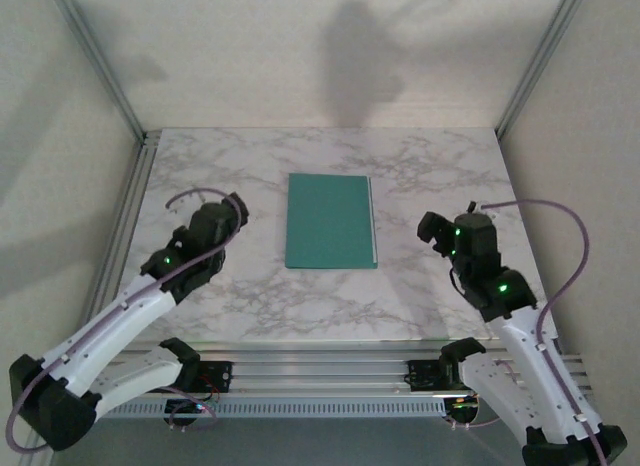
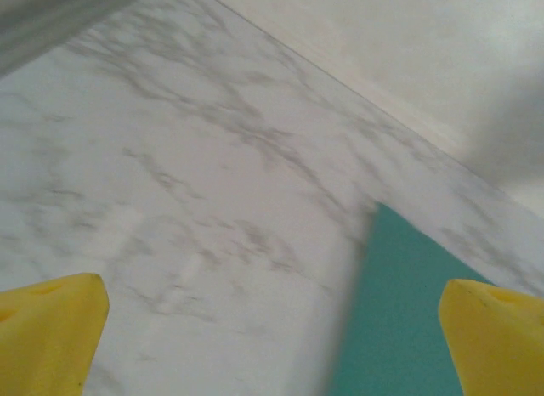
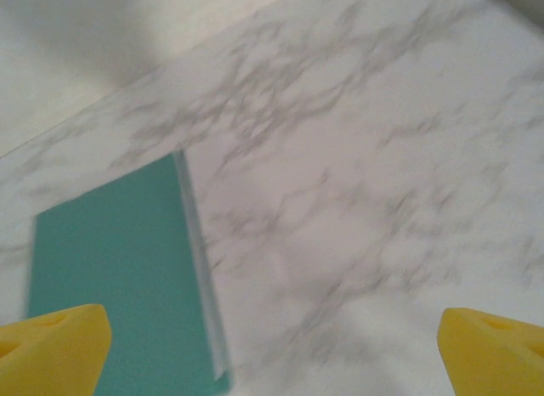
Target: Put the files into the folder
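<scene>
On the marble table (image 1: 250,286), seen from above, the folder (image 1: 330,222) lies closed between my left gripper (image 1: 232,208) and my right gripper (image 1: 432,231), touching neither. Left wrist: my fingers (image 2: 51,336) spread wide, holding nothing, folder (image 2: 399,319) low right. Right wrist: fingers (image 3: 493,345) equally wide and empty, folder (image 3: 119,268) low left.

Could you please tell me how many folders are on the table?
1. The folder lies flat at the middle of the table; another could hide beneath it.
</scene>
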{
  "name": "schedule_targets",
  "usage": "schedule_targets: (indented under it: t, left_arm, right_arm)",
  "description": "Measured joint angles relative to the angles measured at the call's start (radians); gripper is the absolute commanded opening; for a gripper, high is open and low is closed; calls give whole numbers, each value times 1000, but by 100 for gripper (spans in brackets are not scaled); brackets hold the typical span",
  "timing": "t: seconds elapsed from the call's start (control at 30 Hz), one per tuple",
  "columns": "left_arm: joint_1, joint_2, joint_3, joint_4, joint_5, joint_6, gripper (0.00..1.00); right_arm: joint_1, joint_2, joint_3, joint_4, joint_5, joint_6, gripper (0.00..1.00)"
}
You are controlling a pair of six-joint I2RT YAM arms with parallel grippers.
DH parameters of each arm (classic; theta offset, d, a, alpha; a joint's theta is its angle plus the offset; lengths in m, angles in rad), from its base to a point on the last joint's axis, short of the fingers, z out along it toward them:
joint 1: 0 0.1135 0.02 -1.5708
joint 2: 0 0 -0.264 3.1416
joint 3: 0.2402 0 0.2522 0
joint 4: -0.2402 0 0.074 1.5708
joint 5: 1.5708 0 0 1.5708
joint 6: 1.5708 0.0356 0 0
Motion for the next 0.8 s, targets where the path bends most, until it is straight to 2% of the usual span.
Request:
schedule_targets:
  t: [0.13,0.3,0.5,0.8]
  left_arm:
    - [4,-125,-196,96,-150,109,99]
    - [21,-196,-285,153,-219,207,99]
    - [32,-239,-345,198,-234,269,100]
    - [72,-254,-396,277,-221,326,99]
  right_arm:
    - [-5,25,-254,232,117,-162,99]
    - [-37,111,-470,504,129,-320,99]
    - [-123,265,-501,757,75,-395,99]
    - [-290,603,-481,1174,-135,-464,99]
